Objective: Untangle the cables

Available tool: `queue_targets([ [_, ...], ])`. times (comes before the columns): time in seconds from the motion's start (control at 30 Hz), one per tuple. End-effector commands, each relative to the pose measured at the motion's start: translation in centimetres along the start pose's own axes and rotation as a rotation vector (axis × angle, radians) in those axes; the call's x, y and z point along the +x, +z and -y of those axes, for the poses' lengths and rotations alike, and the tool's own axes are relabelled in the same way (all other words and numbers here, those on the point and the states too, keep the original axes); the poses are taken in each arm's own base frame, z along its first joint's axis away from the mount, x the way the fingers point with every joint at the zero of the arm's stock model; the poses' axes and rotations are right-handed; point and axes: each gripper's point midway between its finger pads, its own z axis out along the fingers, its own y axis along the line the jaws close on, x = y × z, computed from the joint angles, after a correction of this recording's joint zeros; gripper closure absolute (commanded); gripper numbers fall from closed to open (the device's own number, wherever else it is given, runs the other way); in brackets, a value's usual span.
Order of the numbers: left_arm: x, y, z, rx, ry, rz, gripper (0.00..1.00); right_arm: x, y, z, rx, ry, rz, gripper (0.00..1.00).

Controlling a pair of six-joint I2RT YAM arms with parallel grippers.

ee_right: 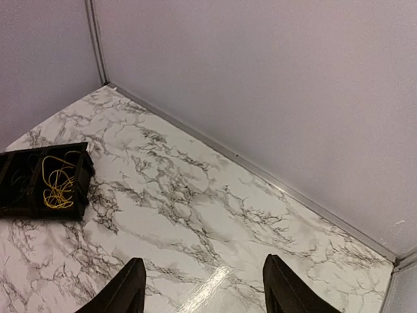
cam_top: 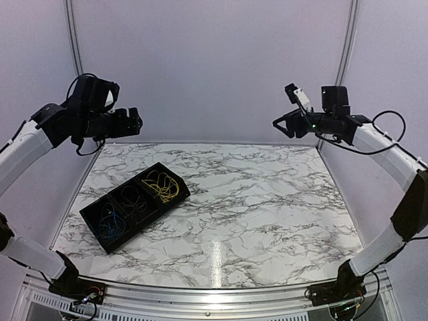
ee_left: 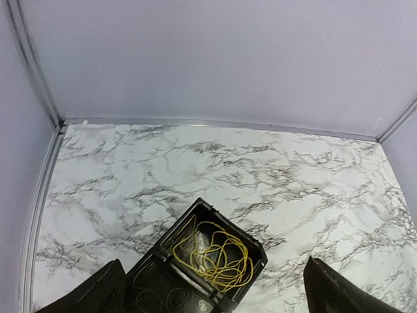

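**Top view.** You had the tray (cam_top: pixel 150 221) lying on the left half of the table (cam_top: pixel 267 200), its long axis running from near-left to far-right. The yellow cable (cam_top: pixel 162 186) occupied the far-right compartment, the black cable (cam_top: pixel 136 202) the middle one and the blue cable (cam_top: pixel 109 223) the near-left one. Each appeared apart from the others. The left gripper (cam_top: pixel 136 121) hung high above the far-left table edge. The right gripper (cam_top: pixel 281 124) hung high on the far right, well apart from the tray. The left arm was judged the nearer.

**Left wrist view.** You saw its fingers (ee_left: pixel 98 290) spread wide, grasping nothing, with the yellow cable below and between them.

**Right wrist view.** Its fingers (ee_right: pixel 127 290) stood parted and empty. The tray lay well off to the left.
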Motion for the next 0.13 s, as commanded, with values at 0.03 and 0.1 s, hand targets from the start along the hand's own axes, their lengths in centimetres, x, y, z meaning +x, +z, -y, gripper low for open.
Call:
queue_targets([
  [0.03,-1.8,3.5,4.8,0.129,0.075,0.062,0.01,-3.0,-4.9,4.9,0.402,0.107,0.121,0.37],
  [0.1,-1.5,4.7,5.5,0.141,0.052,0.040,0.01,-2.3,-6.1,5.7,0.484,0.108,0.125,0.37],
])
